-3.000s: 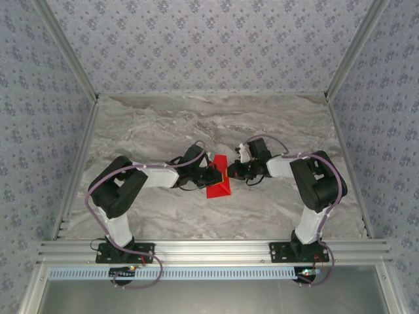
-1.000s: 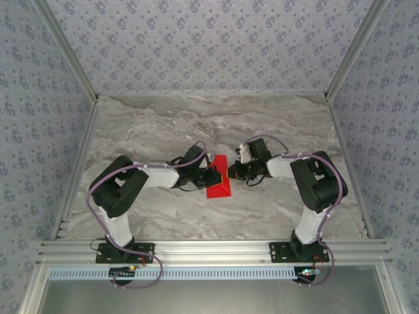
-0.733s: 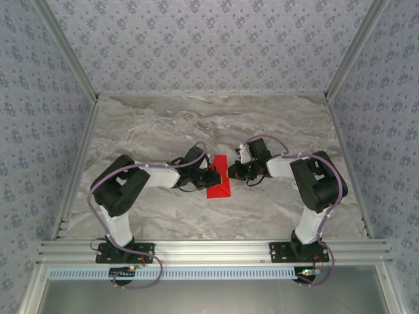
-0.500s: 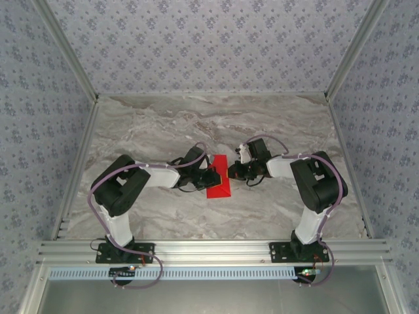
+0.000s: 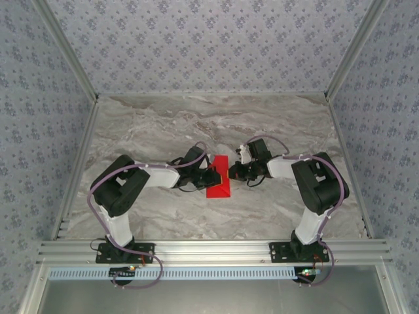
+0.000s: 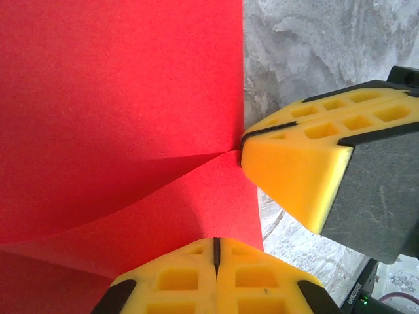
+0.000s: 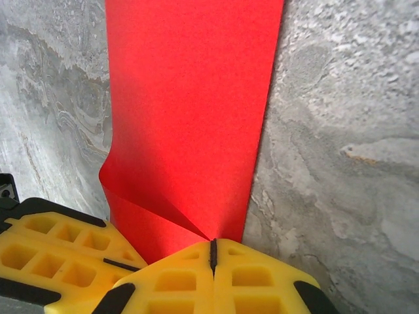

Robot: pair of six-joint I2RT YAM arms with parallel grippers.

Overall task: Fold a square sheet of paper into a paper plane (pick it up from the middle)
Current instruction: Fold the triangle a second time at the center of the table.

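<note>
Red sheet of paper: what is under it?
The marble table shows all around the red sheet of paper, which rests on it. Near the shut left gripper and right gripper, a flap bows up over another red layer. Anything beneath the flat part is covered.

Paper: three seconds ago the paper (image 5: 218,185) was squared off at its far end in the overhead view. Now that end still reads squared off, a slanted red strip.
Timing: the same outline was there a second ago; it has hardly changed since.
Right elbow: my right elbow (image 5: 321,186) has swung slightly outward, toward the right wall, within the last half second.
Left elbow: my left elbow (image 5: 119,190) has edged a little inward and lower in the overhead view since the earliest picture. The shift is small.
</note>
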